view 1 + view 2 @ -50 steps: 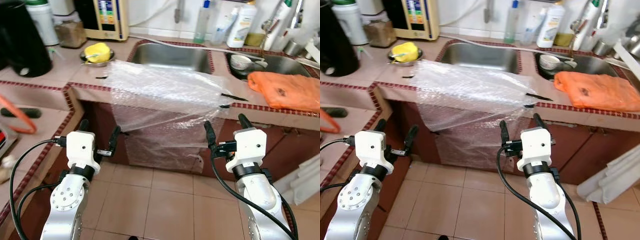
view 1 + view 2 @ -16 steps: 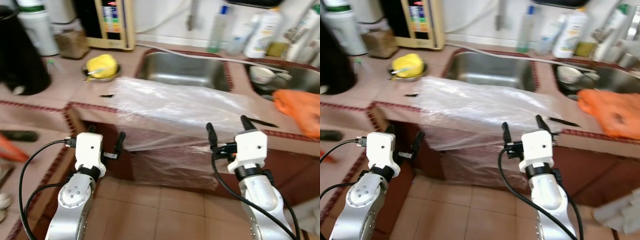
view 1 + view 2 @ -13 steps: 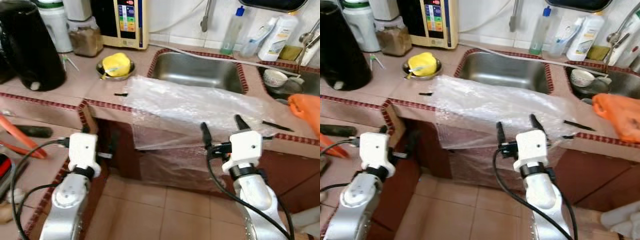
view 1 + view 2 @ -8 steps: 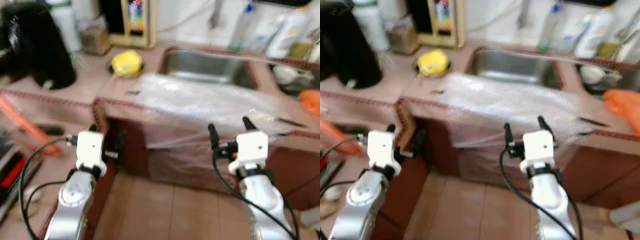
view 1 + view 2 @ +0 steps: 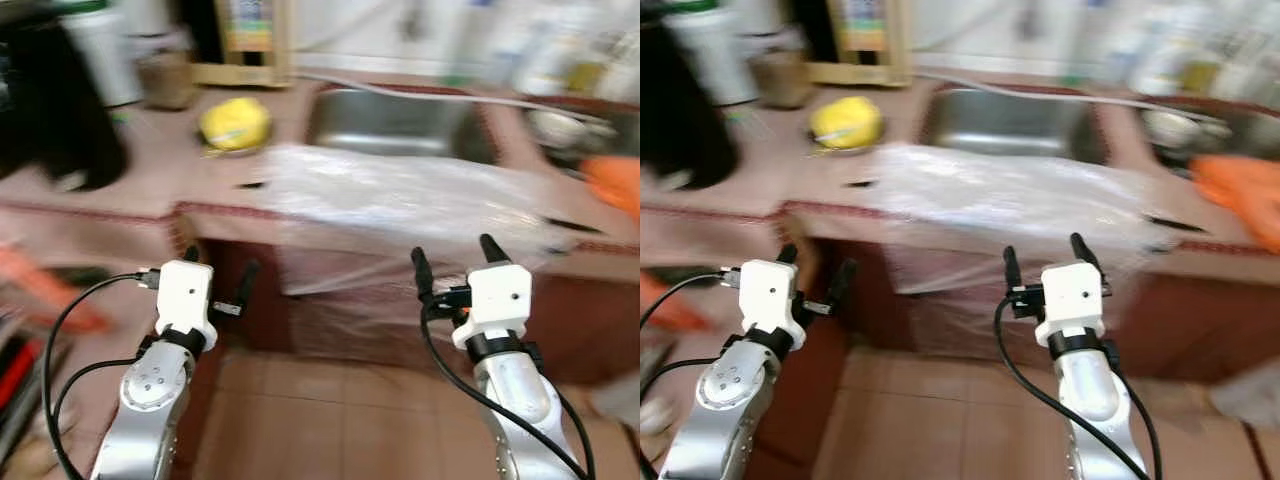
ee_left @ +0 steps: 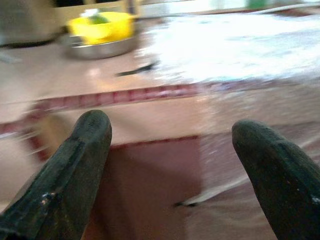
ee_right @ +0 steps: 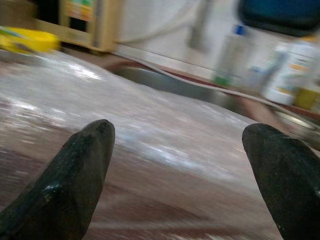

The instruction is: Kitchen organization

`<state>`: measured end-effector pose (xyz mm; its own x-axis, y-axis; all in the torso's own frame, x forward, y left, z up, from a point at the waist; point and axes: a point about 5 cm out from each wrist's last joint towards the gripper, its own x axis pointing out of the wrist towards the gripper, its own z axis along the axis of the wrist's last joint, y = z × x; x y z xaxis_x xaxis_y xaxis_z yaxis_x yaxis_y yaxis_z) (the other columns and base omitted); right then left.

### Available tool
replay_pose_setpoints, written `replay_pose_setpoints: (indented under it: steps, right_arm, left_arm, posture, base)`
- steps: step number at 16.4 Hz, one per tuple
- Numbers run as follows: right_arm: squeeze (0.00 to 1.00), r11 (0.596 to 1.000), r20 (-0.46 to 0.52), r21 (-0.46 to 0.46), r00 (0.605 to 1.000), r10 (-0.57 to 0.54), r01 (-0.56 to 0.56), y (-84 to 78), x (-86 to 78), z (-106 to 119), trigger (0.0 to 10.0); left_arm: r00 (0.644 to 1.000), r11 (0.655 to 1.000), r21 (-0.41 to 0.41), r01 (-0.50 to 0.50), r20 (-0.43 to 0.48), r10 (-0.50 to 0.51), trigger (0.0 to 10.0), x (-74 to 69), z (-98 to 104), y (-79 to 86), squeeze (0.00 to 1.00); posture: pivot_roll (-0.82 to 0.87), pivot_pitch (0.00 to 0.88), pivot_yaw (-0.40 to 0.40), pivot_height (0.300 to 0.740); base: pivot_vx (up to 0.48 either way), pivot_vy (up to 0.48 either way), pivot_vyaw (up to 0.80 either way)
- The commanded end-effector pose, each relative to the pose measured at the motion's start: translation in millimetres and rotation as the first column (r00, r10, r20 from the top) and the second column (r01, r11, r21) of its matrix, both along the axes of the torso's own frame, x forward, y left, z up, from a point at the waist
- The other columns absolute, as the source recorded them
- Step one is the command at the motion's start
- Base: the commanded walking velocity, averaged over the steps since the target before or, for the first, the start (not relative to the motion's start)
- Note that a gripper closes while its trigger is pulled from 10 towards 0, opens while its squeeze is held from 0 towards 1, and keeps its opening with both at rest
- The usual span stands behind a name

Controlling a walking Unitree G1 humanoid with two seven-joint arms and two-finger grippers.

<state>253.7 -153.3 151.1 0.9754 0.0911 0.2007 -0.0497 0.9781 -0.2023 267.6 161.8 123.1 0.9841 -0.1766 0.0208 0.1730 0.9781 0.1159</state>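
1. The head views are blurred. A tiled tabletop (image 5: 150, 190) runs across the far side, with a steel sink (image 5: 395, 120) set into it.
2. A sheet of clear bubble wrap (image 5: 400, 205) lies over the tabletop's near edge in front of the sink and hangs down over the cabinet front below.
3. The left tool (image 5: 215, 280) is raised below the tabletop's edge, left of the hanging wrap and apart from it; its two black fingers (image 6: 75, 165) are spread wide with nothing between them.
4. The right tool (image 5: 452, 262) is raised in front of the hanging part of the wrap, right of centre; its fingers (image 7: 75, 170) are also spread wide and empty.
5. A yellow object in a metal bowl (image 5: 233, 125) sits on the tabletop, far and left of the wrap.
6. An orange cloth (image 5: 1240, 195) lies at the far right of the tabletop.
7. A dark appliance (image 5: 60, 120) stands at the far left.
8. Bottles (image 7: 290, 75) stand blurred behind the sink.
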Motion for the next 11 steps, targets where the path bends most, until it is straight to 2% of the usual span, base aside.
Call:
replay_pose_setpoints:
  steps: [1, 3, 7, 11]
  right_arm:
    - [0.0, 1.0, 0.014, 0.001, 1.0, -0.001, 0.001, -1.2, -0.9, 3.9, 10.0]
    - [0.0, 1.0, 0.02, -0.003, 1.0, 0.006, -0.006, -0.8, -0.1, 5.2, 10.0]
    - [0.0, 0.999, 0.06, -0.024, 0.997, 0.041, -0.039, 5.1, 2.6, 16.3, 10.0]
    - [0.0, 0.998, 0.072, -0.029, 0.996, 0.053, -0.051, 6.5, 4.1, 20.3, 10.0]
  left_arm:
    - [1.0, 1.0, 0.009, 0.008, 0.02, -0.008, 10.0, -0.8, 3.8, -0.9, 0.0]
    - [0.999, 1.0, 0.009, -0.007, 0.051, 0.006, 10.0, -1.2, 9.3, -0.4, 0.0]
    - [0.987, 0.999, -0.02, -0.038, 0.153, 0.04, 10.0, 2.0, 35.0, 3.6, 0.0]
    - [0.987, 0.999, -0.032, -0.026, 0.161, 0.03, 10.0, 0.8, 37.5, 0.7, 0.0]
  posture:
    - [0.09, 0.086, -0.004, 0.74]
    - [0.09, 0.087, -0.014, 0.74]
    - [0.1, 0.088, -0.027, 0.74]
    - [0.1, 0.088, -0.034, 0.74]
  base:
    - [0.0, 0.0, 0.0]
    - [0.0, 0.0, 0.0]
    - [0.0, 0.0, 0.0]
    - [0.0, 0.0, 0.0]
